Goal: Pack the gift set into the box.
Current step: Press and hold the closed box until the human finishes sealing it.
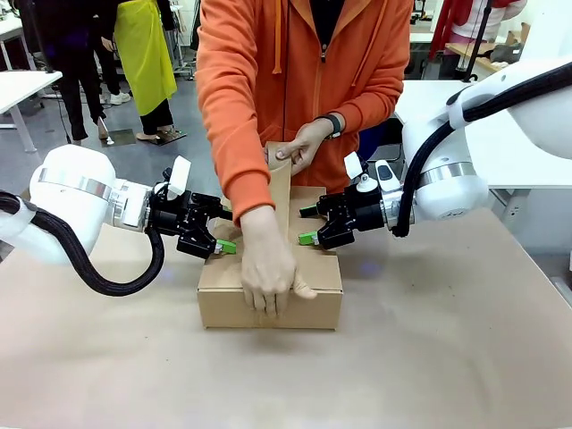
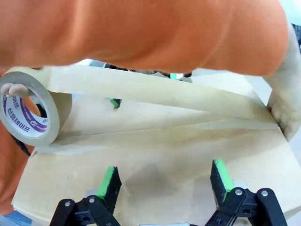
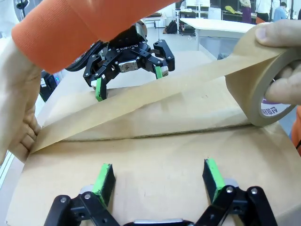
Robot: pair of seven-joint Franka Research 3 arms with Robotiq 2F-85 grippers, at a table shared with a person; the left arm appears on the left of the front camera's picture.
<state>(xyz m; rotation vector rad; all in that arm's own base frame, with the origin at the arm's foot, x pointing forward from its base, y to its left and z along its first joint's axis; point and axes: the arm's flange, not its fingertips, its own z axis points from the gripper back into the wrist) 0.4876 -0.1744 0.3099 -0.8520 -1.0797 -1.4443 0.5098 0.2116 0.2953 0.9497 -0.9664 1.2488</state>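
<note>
From the front, we see the closed brown corrugated cardboard box (image 1: pixel 268 290) sitting in the middle of the tan surface (image 1: pixel 447 357), its top flaps folded down. A person in an orange hooded jacket (image 1: pixel 295 80) leans over it from the far side. One of their hands (image 1: pixel 268 264) presses the end of a strip of tan packing tape (image 1: pixel 280 192) onto the box's near edge, while the other hand (image 1: pixel 304 145) holds the tape roll above the far edge. Our left pincer (image 1: pixel 219 234) rests at the box's left side with its green pads apart. Our right pincer (image 1: pixel 308 225) sits at the right side, also spread open. The person's arm blocks the middle of the box.

In the left wrist view, our left pincer (image 2: pixel 164 181) is open over the box top (image 2: pixel 155 160), with the orange sleeve (image 2: pixel 141 33) overhead. The tape roll (image 2: pixel 33 113) has a white and purple inner label, and we can read its Korean print.

In the right wrist view, our right pincer (image 3: pixel 160 179) is open above the box (image 3: pixel 155 160). The tape (image 3: pixel 141 101) crosses over the seam, and the left pincer (image 3: pixel 127 77) faces us from the other side.
</note>
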